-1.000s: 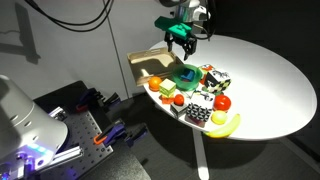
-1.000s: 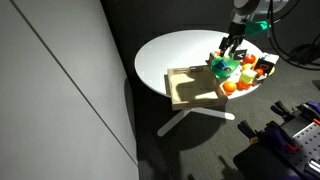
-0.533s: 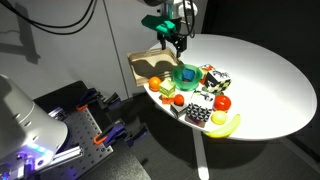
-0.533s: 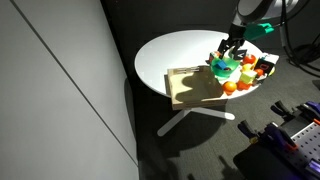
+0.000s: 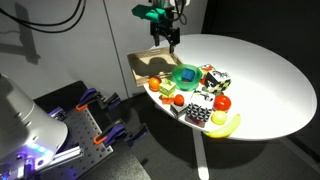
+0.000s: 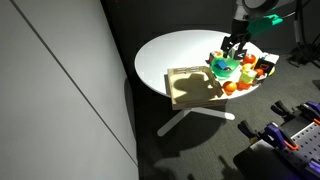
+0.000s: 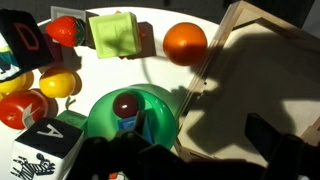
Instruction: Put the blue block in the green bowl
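Observation:
The green bowl [image 7: 100, 116] sits among the toys, seen in both exterior views [image 5: 185, 74] [image 6: 224, 68]. In the wrist view the blue block [image 7: 128, 126] lies inside the bowl, next to a dark red ball [image 7: 127, 102]. My gripper [image 7: 200, 150] is open and empty, with its dark fingers spread at the bottom of the wrist view. It hangs above the table [image 5: 168, 38] [image 6: 232, 45], over the near edge of the wooden tray and beside the bowl, touching nothing.
A tan wooden tray [image 5: 148, 64] [image 7: 265, 70] lies next to the bowl. Around the bowl are an orange [image 7: 185, 42], a green cube [image 7: 112, 33], a yellow fruit [image 7: 58, 83], patterned blocks [image 7: 45, 140] and a banana [image 5: 224, 124] on the white round table [image 5: 265, 70].
My gripper has risen from just over the bowl and moved toward the wooden tray. The toys have not moved.

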